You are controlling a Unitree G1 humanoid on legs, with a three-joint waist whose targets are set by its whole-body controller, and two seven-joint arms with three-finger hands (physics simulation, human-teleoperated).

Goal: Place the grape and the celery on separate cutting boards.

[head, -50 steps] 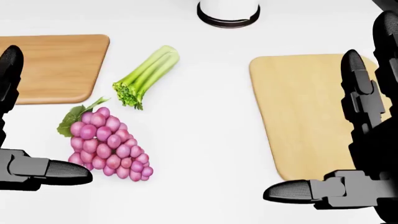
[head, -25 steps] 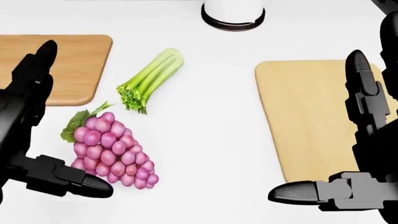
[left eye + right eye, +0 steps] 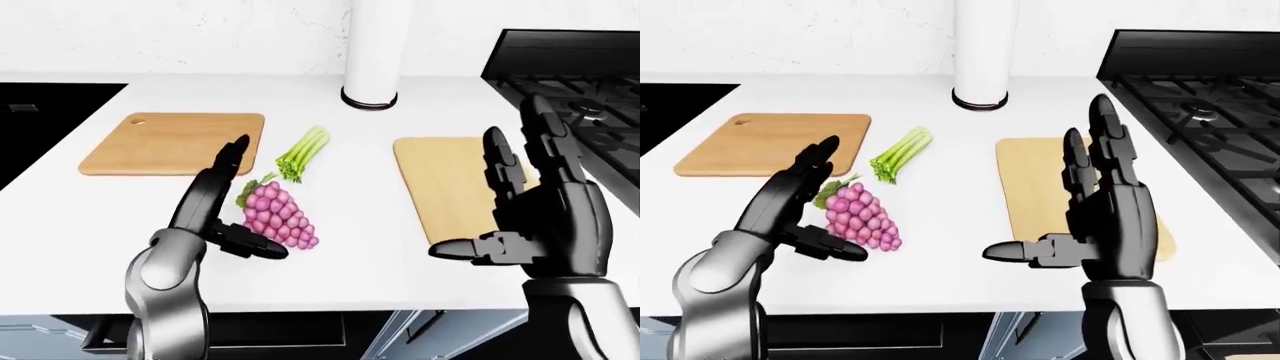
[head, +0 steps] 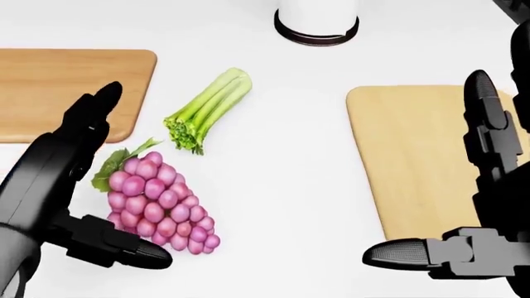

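Note:
A bunch of pink grapes with a green leaf lies on the white counter. A green celery stalk lies just above it, tilted up to the right. A darker wooden cutting board is at the left and a pale one at the right. My left hand is open, its fingers standing just left of the grapes, thumb below them, not closed round them. My right hand is open and empty over the pale board.
A white cylinder with a dark base ring stands at the top of the counter. A black stove lies right of the pale board. A dark sink area lies at the far left. The counter edge runs along the bottom.
My left hand has moved right and up to the grapes' left side. The view has shifted slightly, so things sit a little lower and further right. The right hand has barely moved.

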